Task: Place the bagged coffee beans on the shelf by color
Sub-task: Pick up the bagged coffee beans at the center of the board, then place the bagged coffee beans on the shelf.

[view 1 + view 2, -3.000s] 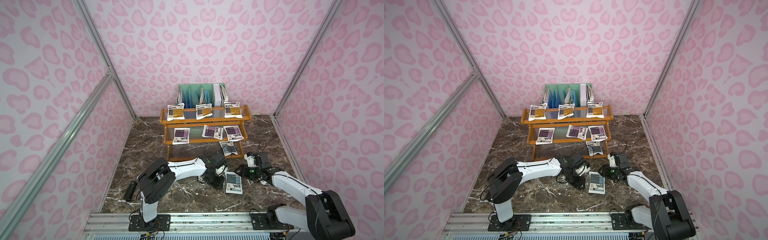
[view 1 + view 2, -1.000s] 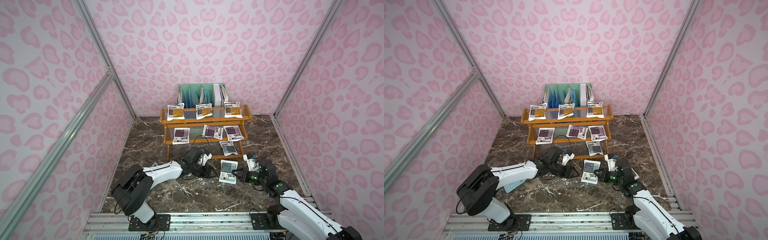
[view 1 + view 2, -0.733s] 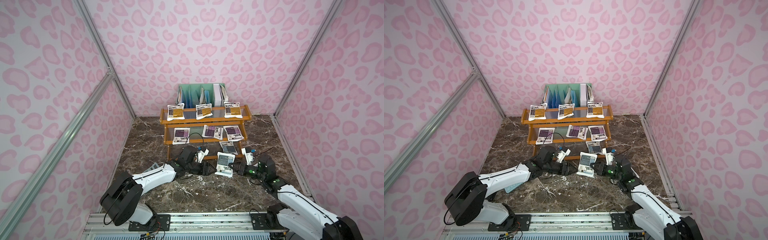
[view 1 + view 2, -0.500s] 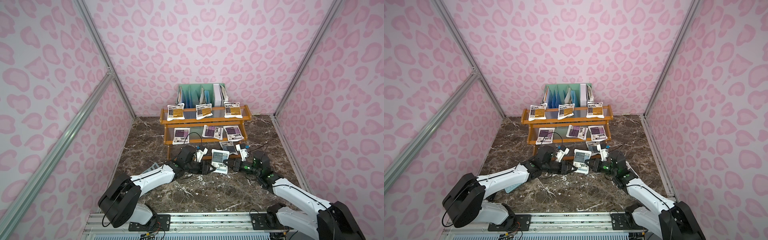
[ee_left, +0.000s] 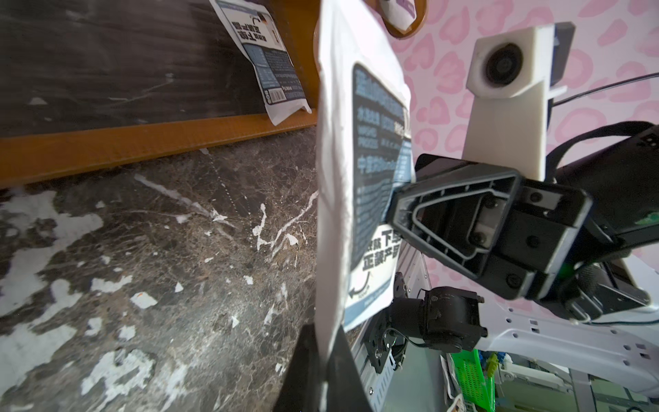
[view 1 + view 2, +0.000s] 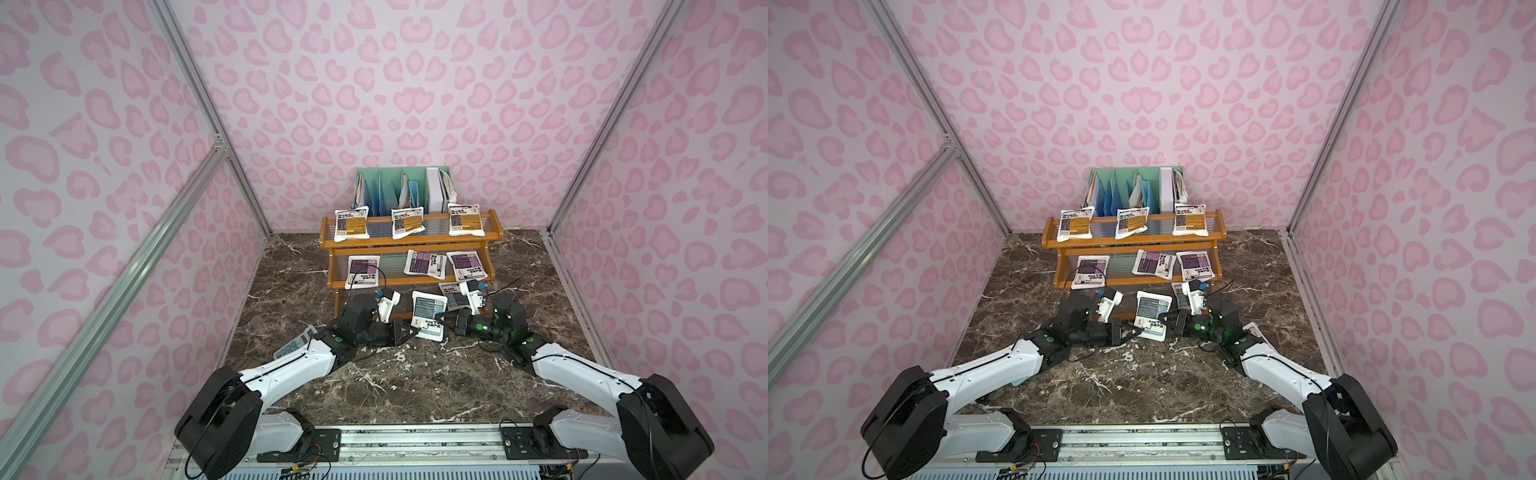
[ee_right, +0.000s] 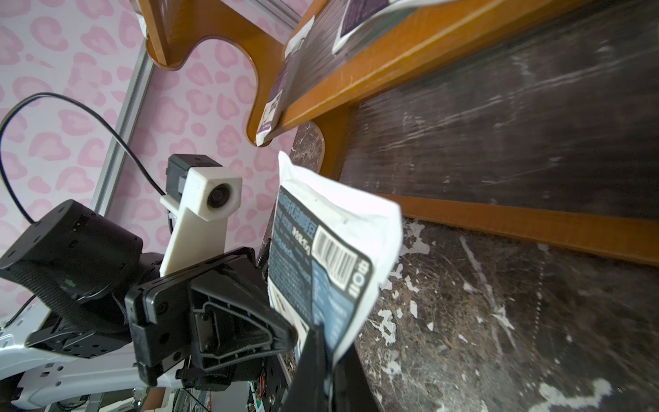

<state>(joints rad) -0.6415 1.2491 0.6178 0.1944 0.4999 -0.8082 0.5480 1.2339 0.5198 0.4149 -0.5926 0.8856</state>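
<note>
In front of the lowest tier of the shelf point(image 6: 409, 241), the grey-blue pouch point(image 6: 428, 316) hangs upright above the worktop point(image 6: 415, 374). Your left tool point(image 6: 409, 332) has just clenched on one edge, and the right tool point(image 6: 446, 322) still seems to pinch the opposite edge. The handover looks almost complete, so I think the right tool must release next.

A mint-green file organizer point(image 6: 382, 183) with papers stands by the pink wall point(image 6: 415, 104); a calculator point(image 6: 291, 347) lies on the marble tabletop point(image 6: 415, 374).

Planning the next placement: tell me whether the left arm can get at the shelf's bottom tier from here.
Likely yes: the left gripper sits right before the bottom tier, nothing between. But the right gripper also clamps the pouch it holds and would have to release.
</note>
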